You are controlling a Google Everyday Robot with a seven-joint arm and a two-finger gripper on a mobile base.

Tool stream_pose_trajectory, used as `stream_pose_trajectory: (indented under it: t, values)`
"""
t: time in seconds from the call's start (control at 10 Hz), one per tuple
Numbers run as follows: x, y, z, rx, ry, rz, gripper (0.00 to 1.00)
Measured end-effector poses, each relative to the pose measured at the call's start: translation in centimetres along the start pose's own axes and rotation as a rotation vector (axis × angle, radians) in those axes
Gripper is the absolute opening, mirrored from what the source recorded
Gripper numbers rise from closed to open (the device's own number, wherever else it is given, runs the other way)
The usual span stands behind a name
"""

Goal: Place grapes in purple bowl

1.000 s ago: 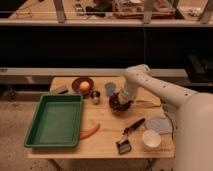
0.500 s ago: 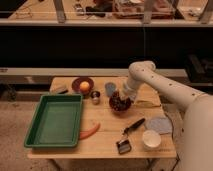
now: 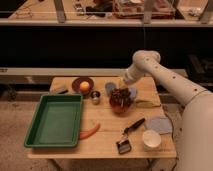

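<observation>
While the purple bowl sits near the table's back edge with an orange fruit in it, the gripper, clamped tight on the grapes, hangs just over the reddish-brown bowl at mid-table

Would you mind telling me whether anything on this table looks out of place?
One thing: the purple bowl already holds a small orange fruit, so the target dish is occupied. The gripper is shut on the grapes, just above the reddish-brown bowl. Nothing looks spilled or damaged.
</observation>
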Motion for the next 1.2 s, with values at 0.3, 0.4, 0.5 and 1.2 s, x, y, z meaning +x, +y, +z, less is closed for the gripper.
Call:
stream_pose_trajectory:
  t: [0.3,0.4,0.5,1.2]
  values:
    - [1.5,0.4,-1.2,0.049,0.034,0.006,0.00]
    - [1.8,0.6,-1.8,0.068,0.047,0.010,0.00]
    - [2.1,0.7,-2.3,0.084,0.059,0.010,0.00]
    - [5.3,-1.3,-7.6,0.152,0.154,-0.088,0.00]
